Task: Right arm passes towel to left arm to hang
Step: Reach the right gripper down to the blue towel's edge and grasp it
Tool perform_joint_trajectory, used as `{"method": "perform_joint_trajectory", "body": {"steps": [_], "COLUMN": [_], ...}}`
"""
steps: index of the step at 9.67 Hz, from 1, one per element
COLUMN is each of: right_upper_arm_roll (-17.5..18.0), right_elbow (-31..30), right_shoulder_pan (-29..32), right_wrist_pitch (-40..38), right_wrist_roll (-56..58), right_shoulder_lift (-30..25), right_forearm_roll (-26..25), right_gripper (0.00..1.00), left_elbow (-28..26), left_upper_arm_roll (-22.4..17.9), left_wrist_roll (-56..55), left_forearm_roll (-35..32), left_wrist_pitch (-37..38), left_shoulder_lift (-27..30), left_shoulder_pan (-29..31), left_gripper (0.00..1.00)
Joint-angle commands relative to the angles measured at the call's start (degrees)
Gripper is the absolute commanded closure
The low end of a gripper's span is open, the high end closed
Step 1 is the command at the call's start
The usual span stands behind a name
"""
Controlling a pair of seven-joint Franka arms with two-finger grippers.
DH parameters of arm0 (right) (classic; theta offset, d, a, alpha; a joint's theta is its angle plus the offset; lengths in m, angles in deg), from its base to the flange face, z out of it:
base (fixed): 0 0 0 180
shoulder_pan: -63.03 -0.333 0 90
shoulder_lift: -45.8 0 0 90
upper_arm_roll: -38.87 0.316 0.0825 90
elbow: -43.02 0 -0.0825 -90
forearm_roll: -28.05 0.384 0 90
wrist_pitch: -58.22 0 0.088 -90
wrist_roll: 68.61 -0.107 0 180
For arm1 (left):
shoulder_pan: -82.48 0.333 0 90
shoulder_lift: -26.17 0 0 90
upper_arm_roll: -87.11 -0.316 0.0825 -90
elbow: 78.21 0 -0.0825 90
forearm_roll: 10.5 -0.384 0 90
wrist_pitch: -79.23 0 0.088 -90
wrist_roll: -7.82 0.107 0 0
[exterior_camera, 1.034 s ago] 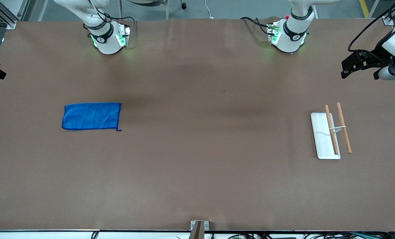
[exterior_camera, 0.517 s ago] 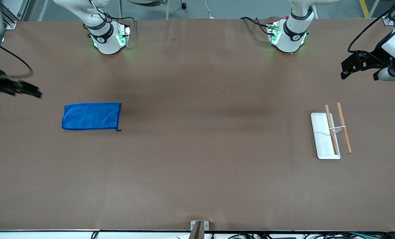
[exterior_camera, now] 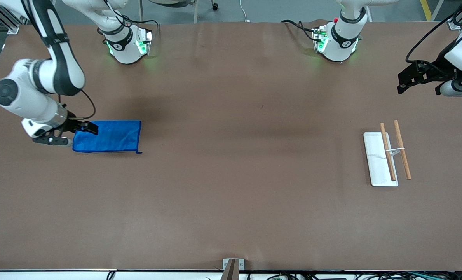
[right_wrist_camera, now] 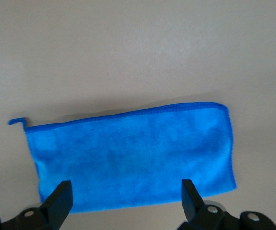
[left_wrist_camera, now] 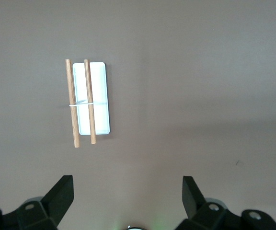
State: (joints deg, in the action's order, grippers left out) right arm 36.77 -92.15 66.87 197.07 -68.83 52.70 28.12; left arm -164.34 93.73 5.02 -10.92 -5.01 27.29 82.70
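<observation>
The bright blue towel (exterior_camera: pixel 110 136) lies flat on the brown table toward the right arm's end, with a thread tail at one corner. My right gripper (exterior_camera: pixel 79 134) is open and empty, low over the towel's short edge that lies toward the table's end. In the right wrist view the towel (right_wrist_camera: pixel 133 158) fills the space between the open fingers of my right gripper (right_wrist_camera: pixel 124 195). My left gripper (exterior_camera: pixel 417 82) is open and empty, up in the air at the left arm's end of the table. It also shows in the left wrist view (left_wrist_camera: pixel 127 191), above the table.
A white rack base with two wooden rods (exterior_camera: pixel 386 157) stands toward the left arm's end of the table and shows in the left wrist view (left_wrist_camera: pixel 87 98). The two arm bases stand along the table's edge farthest from the front camera.
My right arm has swung in from outside the view and come down over the towel's end. The towel has not moved. My left arm has hardly moved.
</observation>
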Motion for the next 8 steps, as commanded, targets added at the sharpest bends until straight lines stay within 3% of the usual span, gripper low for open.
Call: {"method": "perform_joint_trajectory", "body": {"steps": [1, 6, 8], "right_upper_arm_roll": [-0.10, -0.19, -0.19], "right_elbow": [-4.64, -5.90, -6.43], "right_shoulder_pan": [0.56, 2.83, 3.02], "right_wrist_pitch": [12.87, 19.07, 19.35], "right_wrist_roll": [0.67, 5.33, 5.32], "right_shoulder_lift": [5.56, 11.02, 11.38], "right_forearm_roll": [-1.13, -1.21, -1.21], "right_gripper": [0.00, 0.06, 0.23], "left_elbow": [-0.09, 0.00, 0.00], "left_upper_arm_roll": [0.15, -0.02, -0.11], "left_wrist_roll": [0.69, 0.69, 0.78], "left_forearm_roll": [0.94, 1.30, 2.00], "left_wrist_pitch": [0.31, 0.31, 0.13], "left_shoulder_lift": [-1.30, -1.47, -1.65], "left_shoulder_pan": [0.39, 0.22, 0.30], "left_gripper": [0.00, 0.00, 0.00]}}
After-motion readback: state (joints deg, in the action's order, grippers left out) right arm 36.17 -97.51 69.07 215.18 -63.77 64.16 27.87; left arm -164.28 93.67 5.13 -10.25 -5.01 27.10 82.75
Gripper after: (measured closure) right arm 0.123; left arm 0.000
